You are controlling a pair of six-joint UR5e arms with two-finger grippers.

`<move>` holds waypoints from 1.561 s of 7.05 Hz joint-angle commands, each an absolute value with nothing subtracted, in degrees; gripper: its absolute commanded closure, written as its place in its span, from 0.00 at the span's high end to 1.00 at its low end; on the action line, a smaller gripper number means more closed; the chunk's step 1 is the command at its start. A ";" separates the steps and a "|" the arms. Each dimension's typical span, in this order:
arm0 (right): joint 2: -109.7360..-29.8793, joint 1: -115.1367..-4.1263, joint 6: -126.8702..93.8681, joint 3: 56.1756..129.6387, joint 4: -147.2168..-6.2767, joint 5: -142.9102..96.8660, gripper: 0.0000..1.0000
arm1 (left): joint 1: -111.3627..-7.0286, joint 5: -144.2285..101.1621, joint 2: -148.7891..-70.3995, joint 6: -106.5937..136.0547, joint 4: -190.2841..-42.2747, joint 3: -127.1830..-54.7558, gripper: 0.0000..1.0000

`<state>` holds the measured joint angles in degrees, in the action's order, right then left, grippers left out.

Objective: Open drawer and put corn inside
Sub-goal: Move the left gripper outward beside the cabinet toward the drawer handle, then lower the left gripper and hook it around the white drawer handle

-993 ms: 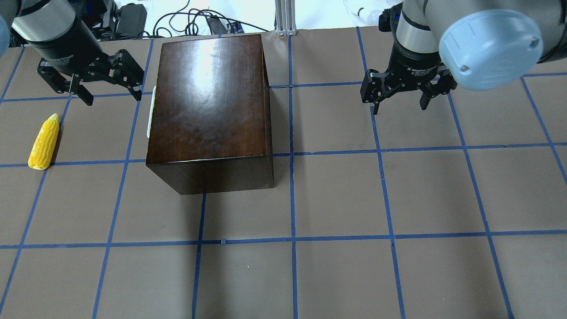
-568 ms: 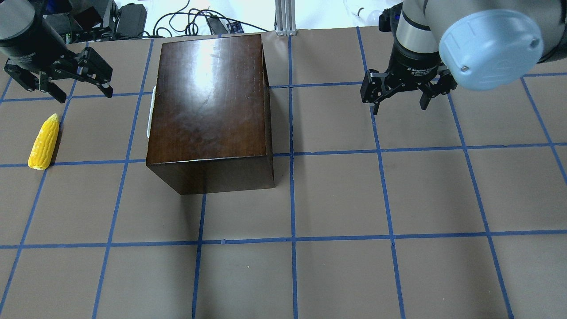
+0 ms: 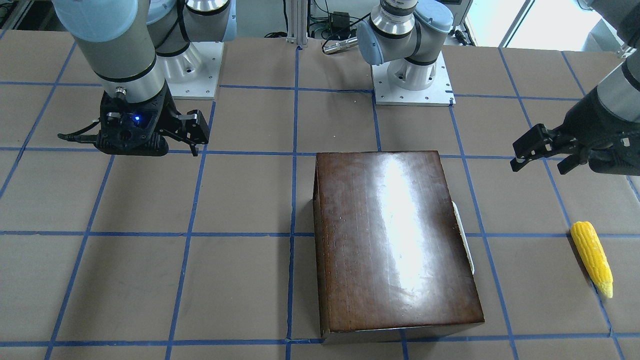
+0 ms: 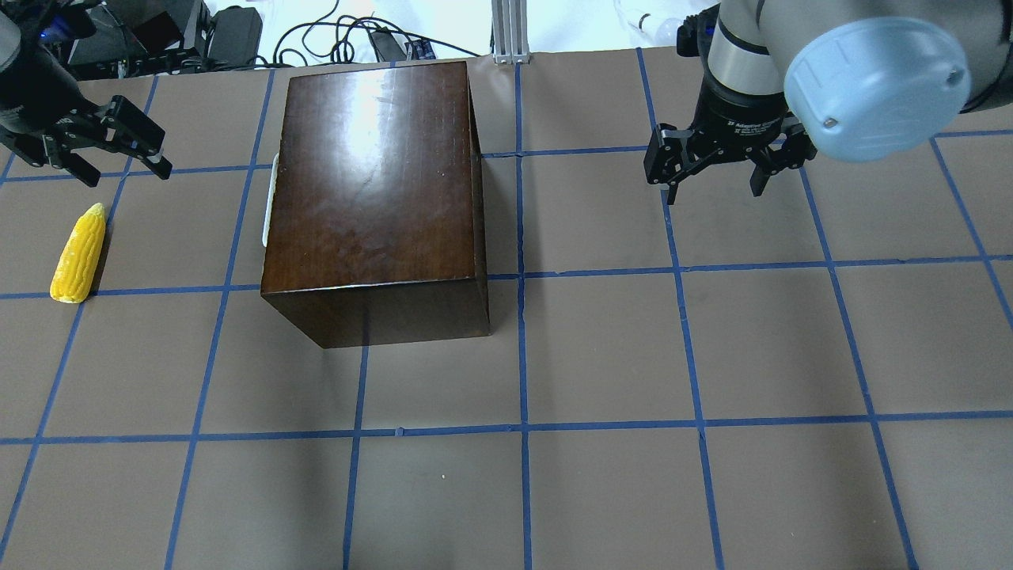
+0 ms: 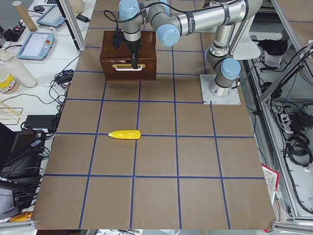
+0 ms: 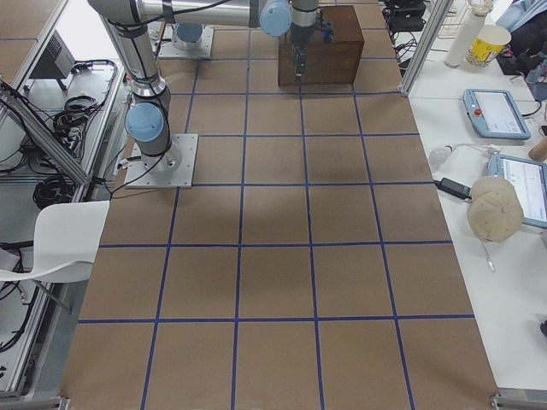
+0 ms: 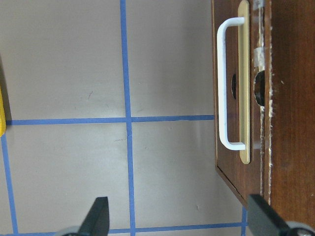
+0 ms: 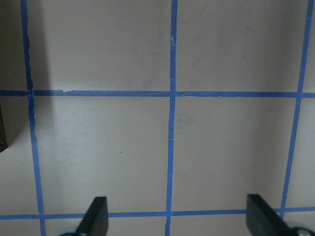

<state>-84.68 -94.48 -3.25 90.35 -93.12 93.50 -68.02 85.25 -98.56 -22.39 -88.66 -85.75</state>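
Note:
The glossy dark-brown box (image 4: 372, 182) stands left of the table's middle. Its drawer (image 7: 238, 98) is shut, and its front panel with a white handle (image 7: 226, 83) faces the table's left end. The handle also shows in the overhead view (image 4: 271, 198). The yellow corn (image 4: 77, 253) lies on the table well left of the box, and it shows in the front view (image 3: 592, 257). My left gripper (image 4: 125, 172) is open and empty, hovering between the corn and the box, behind the corn. My right gripper (image 4: 712, 192) is open and empty, hovering right of the box.
The table is brown with a blue tape grid. Cables and gear (image 4: 356, 36) and an aluminium post (image 4: 506, 32) lie beyond its far edge. The two arm bases (image 3: 412, 75) stand on the robot's side.
My left gripper has moved left, away from the box's handle side toward the table's left edge, still open. The right arm, box and corn have not moved.

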 commanded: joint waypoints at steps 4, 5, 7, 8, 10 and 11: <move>-84.73 -94.48 -3.25 90.35 -93.08 93.43 1.00 | -68.03 79.28 -106.87 -21.72 -82.10 -88.68 1.00; -84.73 -94.48 -3.25 90.35 -93.08 93.43 1.00 | -68.03 78.15 -107.75 -21.54 -82.09 -88.77 1.00; -84.73 -94.48 -3.25 90.35 -93.08 93.43 1.00 | -68.55 77.96 -109.07 -15.14 -81.92 -88.95 1.00; -84.73 -94.48 -3.25 90.35 -93.16 93.43 1.00 | -68.82 77.87 -109.77 -15.12 -81.39 -88.95 1.00; -84.73 -94.48 -3.25 90.35 -93.16 93.43 1.00 | -69.78 77.70 -110.74 -15.12 -80.86 -88.95 1.00; -84.73 -94.48 -3.25 90.35 -93.08 93.43 1.00 | -70.92 76.91 -111.09 -14.77 -78.68 -88.86 1.00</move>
<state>-84.72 -94.48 -3.25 90.35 -93.12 93.43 -69.85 77.51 -110.64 -15.04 -80.38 -88.93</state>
